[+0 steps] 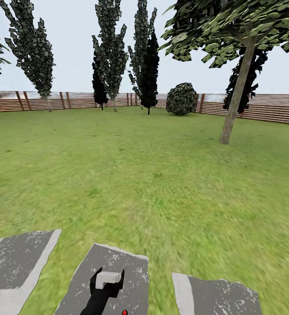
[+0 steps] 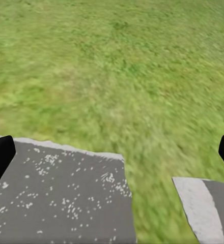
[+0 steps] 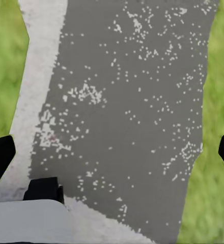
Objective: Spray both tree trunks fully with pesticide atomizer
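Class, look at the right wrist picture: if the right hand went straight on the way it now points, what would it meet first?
Most likely the grey speckled paving slab, which lies straight ahead between the right hand's open fingers, with grass beside it. How far off the slab lies is unclear.

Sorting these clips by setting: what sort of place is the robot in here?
A fenced garden, outdoors. A wide green lawn runs back to a brown slatted wooden fence, with tall narrow dark trees and a broad-canopied tree along it. Grey stepping slabs lie nearest the robot.

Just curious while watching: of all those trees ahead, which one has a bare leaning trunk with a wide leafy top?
The tree at the right, standing on the lawn before the fence. The others are narrow, dark columns.
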